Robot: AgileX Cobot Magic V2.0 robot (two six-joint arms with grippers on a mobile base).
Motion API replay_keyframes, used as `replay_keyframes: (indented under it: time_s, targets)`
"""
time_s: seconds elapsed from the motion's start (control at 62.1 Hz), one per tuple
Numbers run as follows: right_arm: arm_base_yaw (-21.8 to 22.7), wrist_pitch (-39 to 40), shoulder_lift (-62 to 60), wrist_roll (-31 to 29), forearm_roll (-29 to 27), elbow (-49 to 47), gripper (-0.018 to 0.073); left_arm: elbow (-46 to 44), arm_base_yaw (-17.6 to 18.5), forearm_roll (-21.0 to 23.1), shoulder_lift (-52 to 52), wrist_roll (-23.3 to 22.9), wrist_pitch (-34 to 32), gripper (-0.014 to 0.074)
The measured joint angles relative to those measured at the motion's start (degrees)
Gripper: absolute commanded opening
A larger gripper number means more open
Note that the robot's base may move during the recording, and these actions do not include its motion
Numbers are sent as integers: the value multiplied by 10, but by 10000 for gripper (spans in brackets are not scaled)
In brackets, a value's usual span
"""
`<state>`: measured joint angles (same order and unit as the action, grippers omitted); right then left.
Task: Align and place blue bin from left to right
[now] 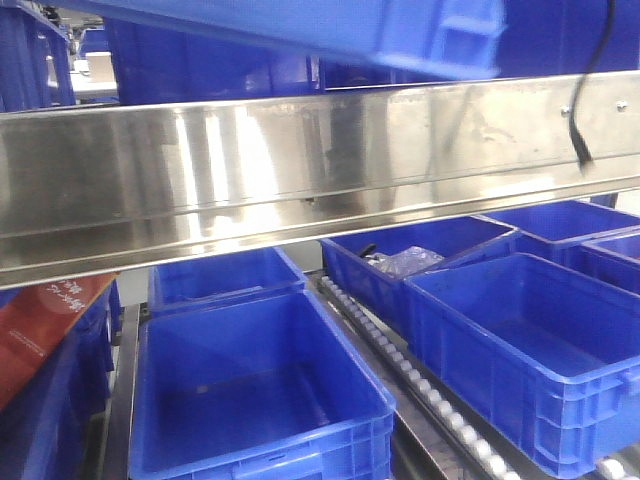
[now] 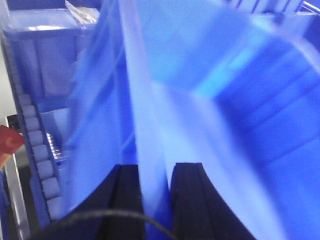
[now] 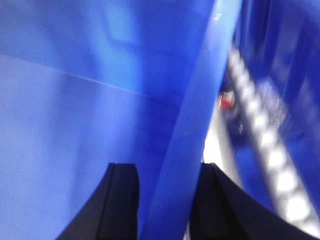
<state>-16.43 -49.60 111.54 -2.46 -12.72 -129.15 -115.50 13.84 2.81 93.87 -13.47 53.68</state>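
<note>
In the front view neither arm shows. The blue bin [image 1: 300, 30] hangs blurred at the top edge, above the steel rail [image 1: 300, 160], tilted so that its end toward the picture's right sits lower. Beneath the rail other bins [image 1: 250, 400] stand in rows on a shelf either side of a roller track [image 1: 430, 390], with a red carton [image 1: 40, 320] at the left and a black cable [image 1: 580, 110] hanging at the right. In the left wrist view the camera looks along two black fingers [image 2: 127, 200] at the bottom of the frame. The left jaws are closed to a narrow gap on the bin's pale wall edge [image 2: 145, 110], which runs up from between them, blurred, with the bin's inside spreading to the right. In the right wrist view the right jaws likewise pinch the bin's rim [image 3: 190, 130] between two dark fingers [image 3: 122, 200], with the bin's floor stretching to the left and rollers [image 3: 272, 155] smeared at the right.
</note>
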Motion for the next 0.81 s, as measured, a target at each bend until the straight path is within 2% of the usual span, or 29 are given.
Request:
replay_keyframes:
  time_s: [0.258, 0.531, 0.805]
  targets:
    - [14, -2, 46, -21, -2, -78, -64, 0, 0, 8, 22, -13, 4, 12]
    - [10, -53, 129, -30, -21, -183, -64, 1, 1, -57, 32, -73, 16, 12]
    - [10, -75, 147, -28, -22, -224, -64, 1, 2, -65, 46, -116, 17, 12]
